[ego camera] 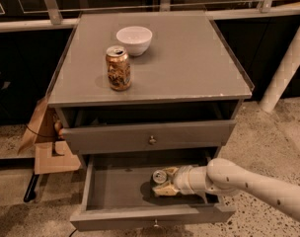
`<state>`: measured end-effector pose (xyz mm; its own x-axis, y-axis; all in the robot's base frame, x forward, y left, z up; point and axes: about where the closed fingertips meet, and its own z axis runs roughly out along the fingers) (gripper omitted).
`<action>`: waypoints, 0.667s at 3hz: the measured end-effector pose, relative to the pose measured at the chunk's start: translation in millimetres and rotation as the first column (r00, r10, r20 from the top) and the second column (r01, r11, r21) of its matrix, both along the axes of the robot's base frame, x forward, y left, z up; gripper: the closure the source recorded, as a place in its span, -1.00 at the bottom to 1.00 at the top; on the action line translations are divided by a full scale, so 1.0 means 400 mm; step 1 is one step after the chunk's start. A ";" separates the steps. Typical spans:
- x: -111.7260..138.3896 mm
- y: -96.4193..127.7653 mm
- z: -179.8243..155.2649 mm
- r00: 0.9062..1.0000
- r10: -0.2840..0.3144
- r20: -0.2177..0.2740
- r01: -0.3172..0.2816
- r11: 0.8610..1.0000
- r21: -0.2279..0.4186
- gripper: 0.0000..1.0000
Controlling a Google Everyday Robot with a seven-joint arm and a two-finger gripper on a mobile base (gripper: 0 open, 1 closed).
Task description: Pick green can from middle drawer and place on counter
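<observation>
The middle drawer (115,216) is pulled open at the bottom of the cabinet. The green can (159,177) stands inside it right of centre; its silver top shows and its dark side is mostly hidden. My gripper (161,182) reaches into the drawer from the right on a white arm, and its tan fingers (166,190) sit on both sides of the can, shut on it. The can rests low in the drawer. The counter (189,58) is the grey cabinet top above.
A gold-brown patterned can (118,68) and a white bowl (134,39) stand on the counter's left half. The upper drawer (150,135) is slightly open, overhanging the back of the middle drawer. A cardboard box (46,142) sits left of the cabinet and a white pole (285,68) to the right.
</observation>
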<state>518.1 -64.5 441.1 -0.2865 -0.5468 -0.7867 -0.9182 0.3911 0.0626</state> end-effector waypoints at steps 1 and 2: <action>-0.026 -0.008 0.118 1.000 -0.013 0.001 0.013 1.000 0.014 1.00; -0.014 -0.018 0.309 0.998 -0.056 -0.012 0.056 0.998 0.012 1.00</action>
<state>512.4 -71.7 564.6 -0.3252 -0.5199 -0.7899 -0.8942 0.4408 0.0780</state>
